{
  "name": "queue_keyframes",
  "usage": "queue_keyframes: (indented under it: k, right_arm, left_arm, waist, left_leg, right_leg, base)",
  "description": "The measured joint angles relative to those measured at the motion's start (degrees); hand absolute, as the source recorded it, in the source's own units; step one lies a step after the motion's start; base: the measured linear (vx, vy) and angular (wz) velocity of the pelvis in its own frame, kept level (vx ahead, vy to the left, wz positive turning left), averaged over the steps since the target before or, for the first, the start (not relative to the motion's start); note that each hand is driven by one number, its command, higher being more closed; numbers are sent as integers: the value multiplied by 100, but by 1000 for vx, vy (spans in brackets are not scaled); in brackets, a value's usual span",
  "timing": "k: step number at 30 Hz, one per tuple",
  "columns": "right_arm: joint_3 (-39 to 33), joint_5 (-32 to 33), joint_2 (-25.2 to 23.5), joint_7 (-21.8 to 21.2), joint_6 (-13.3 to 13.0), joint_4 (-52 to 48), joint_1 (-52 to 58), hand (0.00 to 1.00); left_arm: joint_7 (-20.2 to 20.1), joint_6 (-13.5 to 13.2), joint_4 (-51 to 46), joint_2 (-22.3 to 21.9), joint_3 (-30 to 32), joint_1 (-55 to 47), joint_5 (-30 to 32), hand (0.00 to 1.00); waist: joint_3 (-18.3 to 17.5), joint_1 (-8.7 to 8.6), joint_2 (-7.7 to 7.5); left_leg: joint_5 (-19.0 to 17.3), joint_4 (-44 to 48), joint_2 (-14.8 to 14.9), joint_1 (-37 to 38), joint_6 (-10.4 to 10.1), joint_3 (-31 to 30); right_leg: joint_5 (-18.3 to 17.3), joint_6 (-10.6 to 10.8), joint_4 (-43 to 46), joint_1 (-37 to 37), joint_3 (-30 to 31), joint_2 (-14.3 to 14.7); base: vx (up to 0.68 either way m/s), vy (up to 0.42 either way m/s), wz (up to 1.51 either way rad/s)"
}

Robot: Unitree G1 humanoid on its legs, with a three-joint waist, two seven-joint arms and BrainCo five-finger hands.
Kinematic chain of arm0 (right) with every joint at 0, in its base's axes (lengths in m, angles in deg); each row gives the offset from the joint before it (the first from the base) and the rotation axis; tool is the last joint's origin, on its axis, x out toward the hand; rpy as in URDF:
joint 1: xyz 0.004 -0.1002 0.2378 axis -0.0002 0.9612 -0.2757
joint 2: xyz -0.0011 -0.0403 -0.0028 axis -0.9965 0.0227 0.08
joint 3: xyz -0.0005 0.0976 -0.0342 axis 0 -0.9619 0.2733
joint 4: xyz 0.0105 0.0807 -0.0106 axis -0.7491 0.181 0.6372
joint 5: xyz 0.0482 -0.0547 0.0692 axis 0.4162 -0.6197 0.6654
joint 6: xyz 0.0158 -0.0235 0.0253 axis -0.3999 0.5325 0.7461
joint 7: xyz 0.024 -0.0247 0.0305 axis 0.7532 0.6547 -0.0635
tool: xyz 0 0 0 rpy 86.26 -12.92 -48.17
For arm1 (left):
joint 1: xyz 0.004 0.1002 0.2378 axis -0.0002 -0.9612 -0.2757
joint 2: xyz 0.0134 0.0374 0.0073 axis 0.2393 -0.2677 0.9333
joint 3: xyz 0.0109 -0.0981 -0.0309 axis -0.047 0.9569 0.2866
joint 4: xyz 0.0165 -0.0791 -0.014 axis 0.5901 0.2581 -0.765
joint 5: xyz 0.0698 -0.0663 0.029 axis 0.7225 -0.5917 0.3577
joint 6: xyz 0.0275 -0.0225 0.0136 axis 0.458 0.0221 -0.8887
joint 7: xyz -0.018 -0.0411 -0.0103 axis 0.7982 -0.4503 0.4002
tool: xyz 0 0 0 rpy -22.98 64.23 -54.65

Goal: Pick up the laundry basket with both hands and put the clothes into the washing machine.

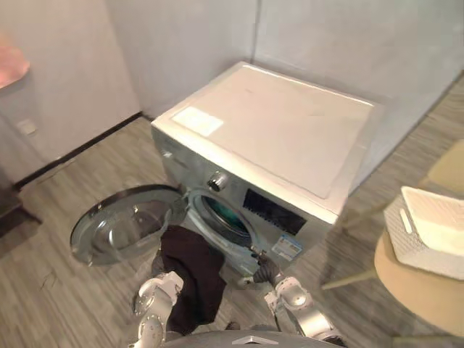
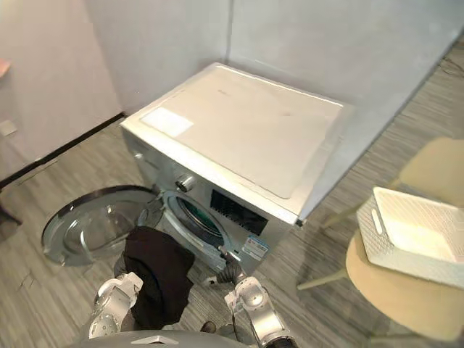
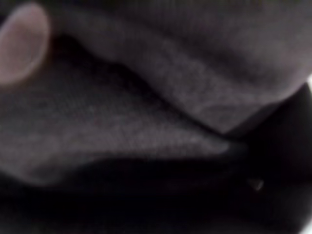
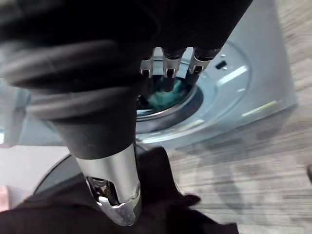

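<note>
A silver washing machine [image 1: 275,138] stands with its round door [image 1: 119,225] swung open to the left. A teal glow shows inside the drum [image 1: 226,216]. A dark garment [image 1: 192,272] hangs in front of the drum's lower edge and drapes over the end of my left arm [image 1: 158,293], hiding that hand. The left wrist view shows dark cloth [image 3: 161,122] from very close. My right hand [image 1: 262,272] is just below the drum opening, its fingers [image 4: 168,66] straight and pointing at the opening, holding nothing. The white laundry basket [image 1: 428,232] sits far right.
The basket rests on a round beige chair seat to the right of the machine, with a pale chair [image 1: 449,170] behind it. The machine stands in a corner between grey walls [image 1: 188,43]. Grey wood floor [image 1: 65,290] surrounds the open door.
</note>
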Motion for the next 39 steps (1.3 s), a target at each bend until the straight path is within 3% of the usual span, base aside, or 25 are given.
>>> queue_keyframes:
  k: [1, 2, 4, 5, 6, 7, 8, 9, 12, 14, 17, 19, 22, 24, 27, 33, 36, 37, 39]
  right_arm:
    - [247, -18, 4, 7, -6, 314, -190, 0]
    - [465, -10, 30, 33, -11, 528, -429, 0]
    - [701, 2, 74, 240, -6, 692, -942, 0]
    - [869, 2, 74, 409, -12, 776, -1407, 0]
    - [920, 1, 61, 492, -12, 809, -1614, 0]
    - [991, -14, -148, 668, -12, 988, -2119, 0]
    - [1001, -14, -251, 728, -11, 1028, -2297, 0]
    - [1017, -51, -456, 890, -14, 1022, -2499, 0]
    - [1031, -88, -892, 1211, -125, 936, -2621, 0]
    - [1030, 53, -1042, 1412, -211, 455, -2371, 0]
    - [970, 367, -992, 1573, -372, -31, -2142, 0]
    - [717, 785, -972, 1594, -499, -585, -1843, 0]
    - [511, 1305, -870, 1594, -767, -1178, -1521, 0]
    - [430, 1555, -840, 1587, -897, -1319, -1466, 0]
    - [330, 1837, -854, 1585, -1043, -1649, -1338, 0]
    - [158, 2180, -839, 1579, -1200, -1937, -1266, 0]
    - [-33, 2251, -792, 1558, -1267, -1957, -1188, 0]
    - [-103, 2336, -793, 1543, -1281, -1956, -1153, 0]
    - [-199, 2393, -788, 1497, -1307, -1984, -1050, 0]
  left_arm:
    - [1, 0, 2, -7, -104, -46, -49, 100]
    - [0, -12, 9, -66, -222, 15, -99, 100]
    - [3, -64, 85, -229, -330, 431, -152, 100]
    - [87, -200, 184, -393, -314, 879, -295, 100]
    - [129, -245, 253, -407, -325, 1144, -354, 100]
    - [237, -302, 443, -391, -52, 1827, -396, 100]
    - [325, -357, 537, -397, 102, 2183, -440, 100]
    - [480, -493, 717, -399, 438, 2843, -449, 100]
    - [918, -855, 869, -444, 1176, 3923, -481, 100]
    - [1223, -1176, 758, -642, 1902, 4520, -484, 100]
    - [1411, -1367, 636, -724, 2285, 4892, -484, 100]
    - [1588, -1443, 552, -647, 2697, 5442, -493, 100]
    - [1765, -1529, 442, -393, 2977, 6122, -628, 100]
    - [1861, -1547, 449, -56, 3087, 6590, -826, 100]
    - [1882, -1695, 470, 316, 3196, 7119, -1173, 100]
    - [2099, -2086, 531, 503, 3146, 8270, -1674, 100]
    - [2195, -2020, 889, 1133, 2662, 9321, -1640, 100]
    - [1952, -1983, 1067, 1520, 2315, 9615, -1540, 100]
    - [1933, -1960, 1071, 1816, 1966, 9637, -1536, 100]
  waist:
    - [133, 18, 5]
    - [323, -33, 214]
    - [807, -124, 520]
    - [1120, -162, 801]
    - [1238, -166, 899]
    - [1510, -110, 692]
    - [1597, -46, 559]
    - [1806, -14, 321]
    - [2242, -39, 42]
    - [2272, -56, -4]
    - [2306, -177, -55]
    - [2425, -277, -222]
    - [2514, -408, -377]
    - [2584, -425, -454]
    - [2619, -461, -450]
    - [2632, -483, -474]
    - [2628, -504, -490]
    - [2612, -549, -521]
    - [2587, -605, -561]
  left_leg:
    - [110, -1279, -330, -31, -259, -560]
    - [330, -2399, -552, -46, -569, -1073]
    - [1034, -3481, -612, -210, -646, -1067]
    - [1651, -3949, -617, -343, -711, -776]
    - [1851, -4170, -590, -394, -727, -619]
    - [2231, -4503, -772, -588, -609, -89]
    - [2364, -4663, -890, -668, -419, 156]
    - [2450, -4789, -1066, -840, -288, 469]
    - [2255, -4306, -1108, -1139, 14, 710]
    - [1728, -3307, -757, -1718, 67, 850]
    - [1377, -2635, -520, -2195, 81, 859]
    - [961, -1862, -215, -2767, 94, 858]
    - [693, -1212, 9, -3578, 110, 818]
    - [669, -977, 114, -3968, 155, 806]
    - [660, -719, 214, -4406, 197, 660]
    - [643, -600, 274, -4806, 195, 702]
    - [641, -615, 406, -4811, 196, 832]
    - [641, -624, 456, -4829, 196, 859]
    - [639, -633, 503, -4850, 194, 868]
  right_leg:
    - [135, 115, -98, -114, 419, -32]
    - [261, 261, -169, -268, 762, -47]
    - [429, 469, -24, -835, 1345, -97]
    - [510, 623, 126, -1366, 1759, -85]
    - [515, 714, 207, -1682, 1914, -51]
    - [607, 778, 411, -2327, 1994, -339]
    - [757, 864, 393, -2588, 1891, -543]
    - [1011, 1032, 245, -2897, 1755, -867]
    - [1146, 1129, 264, -3094, 1717, -1077]
    - [1049, 1179, 923, -3653, 1655, -1059]
    - [816, 1175, 1481, -4156, 1633, -1070]
    - [462, 1158, 2136, -4739, 1625, -1074]
    - [215, 1093, 2860, -5615, 1641, -1118]
    - [214, 1090, 3088, -6022, 1672, -1120]
    - [197, 1075, 3302, -6359, 1580, -1122]
    - [197, 1048, 3434, -6766, 1564, -1162]
    - [254, 1023, 3299, -6775, 1548, -1089]
    - [307, 1013, 3193, -6773, 1541, -1042]
    - [366, 1004, 3077, -6759, 1530, -992]
  base:
    - [160, 321, -205]
    - [100, 298, -201]
    - [33, 404, -185]
    - [-6, 470, -182]
    - [-70, 465, -190]
    - [-87, 337, -137]
    - [-114, 353, -131]
    - [-81, 304, -69]
    - [-30, 245, -25]
    - [-18, 135, -34]
    - [-33, 22, -24]
    - [-70, -15, -21]
    - [-90, -25, -1]
    - [-21, -9, -1]
    - [19, -3, 3]
    - [18, 4, 3]
    - [5, 6, -11]
    - [5, 9, -19]
    - [-2, 25, -18]
